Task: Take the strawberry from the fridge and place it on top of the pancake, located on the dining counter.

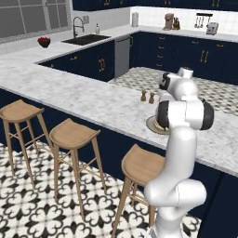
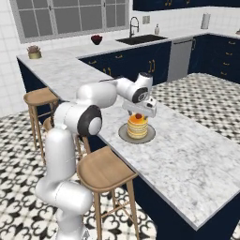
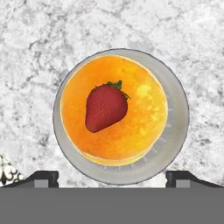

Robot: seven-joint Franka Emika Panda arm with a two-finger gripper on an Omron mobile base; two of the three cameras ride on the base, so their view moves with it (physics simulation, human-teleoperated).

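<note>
Strawberry (image 3: 106,107) is lying on its side on top of the pancake (image 3: 114,116), on its plate (image 3: 177,118) on the table (image 2: 187,150); my fingers (image 3: 46,178) are standing wide apart, gripping nothing; I'm risking rolling the berry off if I'm clipping the stack while lifting away.

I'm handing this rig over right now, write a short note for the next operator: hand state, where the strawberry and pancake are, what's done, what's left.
Hand: open and holding nothing, hanging straight above the plate, fingertips spread to either side of it.
Strawberry: lying on top of the pancake, near its middle, clear of the fingers.
Pancake: a stack on its grey plate, on the dining counter above the stools.
Done: the berry has been placed on the pancake and released.
Left: probably just lift the hand clear without bumping the stack.
</note>
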